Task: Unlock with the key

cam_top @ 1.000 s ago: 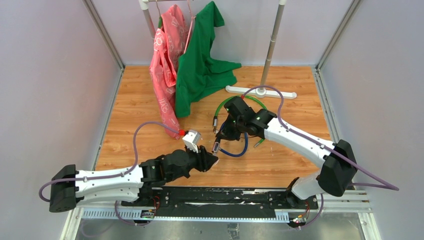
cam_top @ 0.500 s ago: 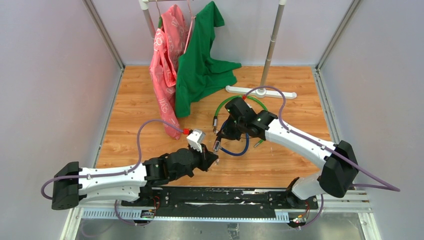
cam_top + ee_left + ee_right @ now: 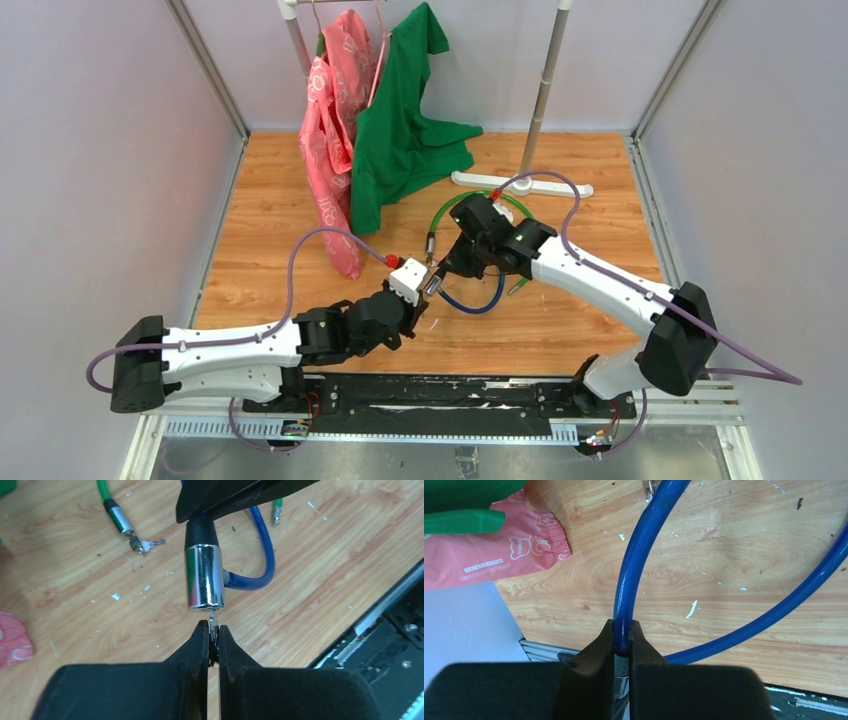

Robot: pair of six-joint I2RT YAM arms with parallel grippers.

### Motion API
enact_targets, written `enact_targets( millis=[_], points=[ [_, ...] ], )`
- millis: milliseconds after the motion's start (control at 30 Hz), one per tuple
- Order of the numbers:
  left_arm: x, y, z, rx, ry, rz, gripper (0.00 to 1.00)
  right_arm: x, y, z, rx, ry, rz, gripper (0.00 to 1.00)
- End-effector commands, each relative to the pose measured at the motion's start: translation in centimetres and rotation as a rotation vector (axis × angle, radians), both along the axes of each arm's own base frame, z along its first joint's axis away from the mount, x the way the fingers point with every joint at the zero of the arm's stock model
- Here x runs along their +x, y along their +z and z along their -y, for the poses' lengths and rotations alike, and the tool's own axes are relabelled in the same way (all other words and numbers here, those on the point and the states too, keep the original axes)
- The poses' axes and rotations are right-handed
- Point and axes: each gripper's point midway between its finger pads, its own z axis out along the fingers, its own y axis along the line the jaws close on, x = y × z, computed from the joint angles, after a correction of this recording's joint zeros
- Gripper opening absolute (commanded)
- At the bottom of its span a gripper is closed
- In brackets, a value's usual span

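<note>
You get a clothes rack (image 3: 541, 95) at the back, so use it as reference. Behind it and on both sides are plain pale-lilac walls (image 3: 90, 180). Under it is a wood-grain floor (image 3: 270, 210), scuffed with white flecks. On its left end hang a pink garment (image 3: 330, 140) and a green shirt (image 3: 400, 130), both trailing onto the floor. Light is even.

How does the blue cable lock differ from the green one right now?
The blue lock is clamped in the right gripper; the green lock lies on the table, ungripped. The blue lock's key is pinched by the left gripper; the green lock's key sits untouched. Both have a chrome barrel with a black collar.
</note>
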Motion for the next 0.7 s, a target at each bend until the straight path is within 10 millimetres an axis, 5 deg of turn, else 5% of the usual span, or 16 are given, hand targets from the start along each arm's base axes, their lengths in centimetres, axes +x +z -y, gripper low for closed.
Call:
enact_targets(
  millis=[0, 667],
  points=[
    [2.9, 2.6, -2.1, 0.07, 0.113, 0.159, 0.0, -3.6, -0.4, 1.2, -0.094, 0.036, -0.126, 0.0],
    [4.4, 5.1, -3.5, 0.39, 0.15, 0.398, 0.0, -6.6, 0.7, 1.5, -0.294, 0.059, -0.402, 0.0]
  ],
)
